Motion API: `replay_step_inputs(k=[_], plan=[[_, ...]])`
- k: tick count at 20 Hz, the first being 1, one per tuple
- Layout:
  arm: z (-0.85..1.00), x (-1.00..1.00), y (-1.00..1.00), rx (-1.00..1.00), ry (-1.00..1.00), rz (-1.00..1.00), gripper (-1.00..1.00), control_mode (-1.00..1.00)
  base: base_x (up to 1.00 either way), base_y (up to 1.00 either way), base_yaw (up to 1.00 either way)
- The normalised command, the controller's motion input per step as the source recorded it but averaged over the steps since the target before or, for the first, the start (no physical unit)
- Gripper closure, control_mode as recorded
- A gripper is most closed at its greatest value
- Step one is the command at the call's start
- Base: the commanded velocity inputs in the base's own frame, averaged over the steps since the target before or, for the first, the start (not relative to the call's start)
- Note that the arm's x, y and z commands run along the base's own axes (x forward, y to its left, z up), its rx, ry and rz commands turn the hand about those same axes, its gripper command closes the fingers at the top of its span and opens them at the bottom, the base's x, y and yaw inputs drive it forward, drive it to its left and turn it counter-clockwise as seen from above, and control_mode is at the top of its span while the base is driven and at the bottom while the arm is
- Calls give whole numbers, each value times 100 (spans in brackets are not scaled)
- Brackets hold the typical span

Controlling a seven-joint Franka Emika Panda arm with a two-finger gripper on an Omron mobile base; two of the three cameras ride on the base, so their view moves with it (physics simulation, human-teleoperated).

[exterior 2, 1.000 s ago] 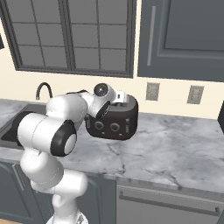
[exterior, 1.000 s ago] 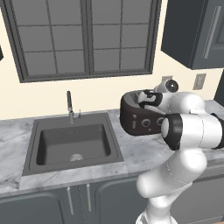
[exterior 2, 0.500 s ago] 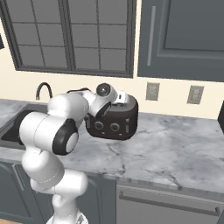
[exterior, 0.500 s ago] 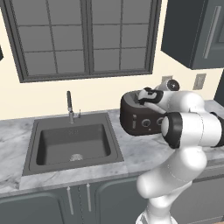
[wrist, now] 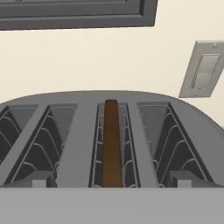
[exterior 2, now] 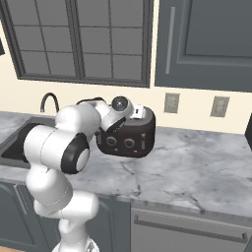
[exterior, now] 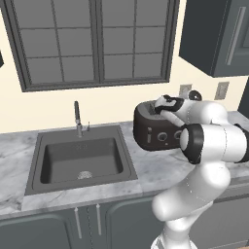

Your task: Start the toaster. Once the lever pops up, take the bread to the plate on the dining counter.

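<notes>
Even, bright, flat light all round; soft shadows sit inside the slots of the dark rounded toaster [wrist: 109, 131] below the pincer. Everything sharp, no glare.

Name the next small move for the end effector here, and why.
Probably lower toward the bread, keeping the open end effector centred over its slot. The slice stands on edge in one slot of the toaster, directly below the hand, and nothing is gripped yet.
</notes>
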Motion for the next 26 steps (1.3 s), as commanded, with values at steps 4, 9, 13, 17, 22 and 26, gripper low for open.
replay_step_inputs(k=[4, 9, 13, 17, 22, 26], plan=[[0, 0, 0, 0, 0, 0, -100, -100, 0, 0, 0], [0, 3, 0, 0, 0, 0, -100, -100, 0, 0, 0], [0, 0, 0, 0, 0, 0, -100, -100, 0, 0, 0], [0, 0, 0, 0, 0, 0, -100, -100, 0, 0, 0], [0, 0, 0, 0, 0, 0, -100, -100, 0, 0, 0], [0, 1, 0, 0, 0, 0, -100, -100, 0, 0, 0]])
